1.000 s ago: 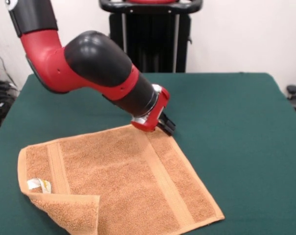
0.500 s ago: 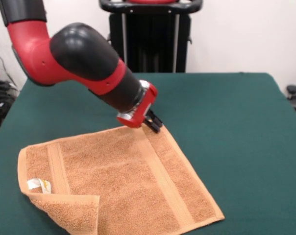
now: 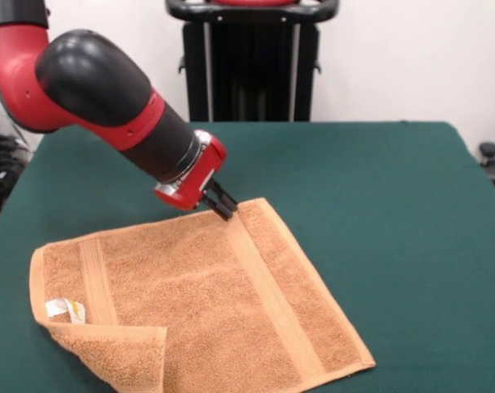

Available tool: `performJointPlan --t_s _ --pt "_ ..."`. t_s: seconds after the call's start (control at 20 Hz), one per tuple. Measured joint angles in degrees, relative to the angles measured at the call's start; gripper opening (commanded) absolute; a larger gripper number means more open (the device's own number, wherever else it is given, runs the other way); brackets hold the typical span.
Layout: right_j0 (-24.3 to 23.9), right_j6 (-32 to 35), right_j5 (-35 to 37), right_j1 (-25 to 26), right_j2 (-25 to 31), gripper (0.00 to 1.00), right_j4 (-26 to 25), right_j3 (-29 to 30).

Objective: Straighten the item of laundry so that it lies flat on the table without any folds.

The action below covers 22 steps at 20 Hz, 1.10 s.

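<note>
The orange-tan towel (image 3: 215,303) lies spread on the dark green table (image 3: 379,188), turned like a diamond. Its near-left corner (image 3: 120,352) is folded over onto the towel. The small white tag (image 3: 65,309) shows at the left edge, just above that fold. Border bands run along the left side and across the right half. The red and black arm comes in from the upper left. My gripper (image 3: 223,202) hangs just above the towel's far edge, left of the far corner (image 3: 261,201). It holds nothing of the towel.
The robot's black pedestal (image 3: 252,57) stands behind the table's far edge. The arm's thick elbow (image 3: 92,78) hangs over the table's far left. Dark equipment sits on the floor at the right edge (image 3: 493,164).
The arm has swung to the left and slightly up, carrying the gripper from over the towel's far corner to left of it. The towel has not moved.
</note>
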Motion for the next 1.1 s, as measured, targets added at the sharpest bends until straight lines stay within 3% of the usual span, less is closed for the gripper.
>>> performJointPlan --t_s 0.3,1.1 --pt "0.0 0.0 -0.3 0.2 0.2 0.0 0.0 0.0" --pt "-3.0 0.0 -9.2 0.9 4.7 0.0 0.0 1.4"
